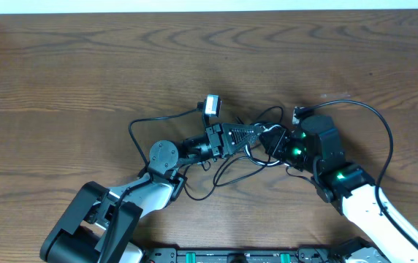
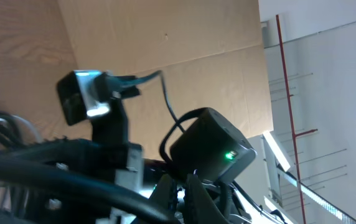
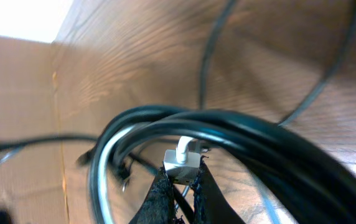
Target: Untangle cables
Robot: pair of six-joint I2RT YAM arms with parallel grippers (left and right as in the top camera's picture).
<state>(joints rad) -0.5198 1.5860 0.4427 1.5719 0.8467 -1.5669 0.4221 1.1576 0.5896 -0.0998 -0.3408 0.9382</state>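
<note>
Closest to the right wrist lens, the right pincer (image 3: 180, 185) is shut, with a small silver-white plug (image 3: 182, 163) right at its two black fingertips. The jaws are pressed together at the plug's lower end, and the fingers are hiding the rest of that end. A short white stub is curving out of the plug's top. Just beyond, the tangle of thin black and white cords (image 3: 228, 127) is arching over the plug in a blurred bundle, so the separate strands are blending together and running off the lower right edge. Behind them the dark wooden bench (image 3: 153, 56) is stretching away toward a brown cardboard sheet (image 3: 16, 81) at the left. From overhead, the left pincer (image 1: 261, 134) is meeting the right one nearly tip to tip at the bench's middle. Together they are covering the knot, while loose black loops are lying just beside them on the robot's side. The left pincer's jaws are pressed together, but its own wrist view is showing mainly the right arm's black housing with its green light. Whether a cord is sitting between the jaws cannot be told.
</note>
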